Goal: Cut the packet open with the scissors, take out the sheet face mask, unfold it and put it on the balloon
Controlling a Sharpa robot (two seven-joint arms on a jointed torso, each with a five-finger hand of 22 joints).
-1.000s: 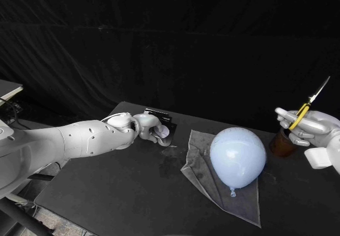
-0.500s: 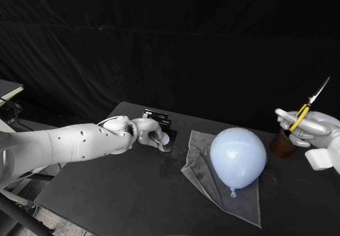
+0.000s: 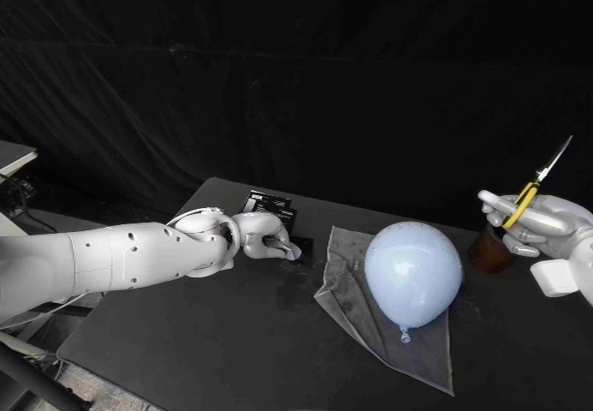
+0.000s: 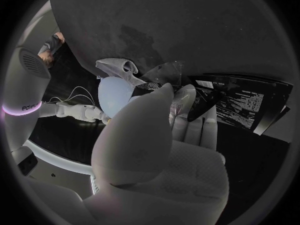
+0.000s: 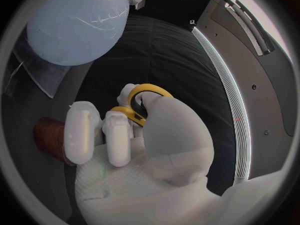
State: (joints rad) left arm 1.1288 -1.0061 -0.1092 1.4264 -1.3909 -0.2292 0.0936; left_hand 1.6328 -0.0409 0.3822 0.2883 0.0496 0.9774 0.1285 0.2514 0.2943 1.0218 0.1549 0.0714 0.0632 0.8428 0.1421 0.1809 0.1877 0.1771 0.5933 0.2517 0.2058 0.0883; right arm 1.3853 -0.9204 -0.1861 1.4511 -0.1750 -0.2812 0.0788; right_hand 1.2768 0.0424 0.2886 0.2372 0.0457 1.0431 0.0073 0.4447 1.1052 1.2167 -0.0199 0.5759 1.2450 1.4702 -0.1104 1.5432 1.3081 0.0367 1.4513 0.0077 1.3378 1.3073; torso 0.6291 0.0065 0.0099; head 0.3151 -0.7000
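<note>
The black packet (image 3: 272, 204) with white print is on the table, left of centre near the back; it is also in the left wrist view (image 4: 250, 102). My left hand (image 3: 266, 235) is low over the table, and its fingertips (image 4: 194, 117) and thumb are nearly together. I cannot make out a grip. The pale blue balloon (image 3: 414, 272) lies on a grey cloth (image 3: 414, 360) in the middle of the table. My right hand (image 3: 537, 223) is raised at the right and holds the yellow-handled scissors (image 3: 542, 180), blades pointing up. Its fingers pass through the yellow loops (image 5: 147, 102).
A brown cup (image 3: 492, 250) stands on the table just left of my right hand, near the balloon's far end. The balloon (image 5: 78, 20) lies between the two hands. The table's near left is bare black surface (image 3: 210, 342).
My left hand has risen and moved slightly right. The right hand, scissors and balloon have stayed put.
</note>
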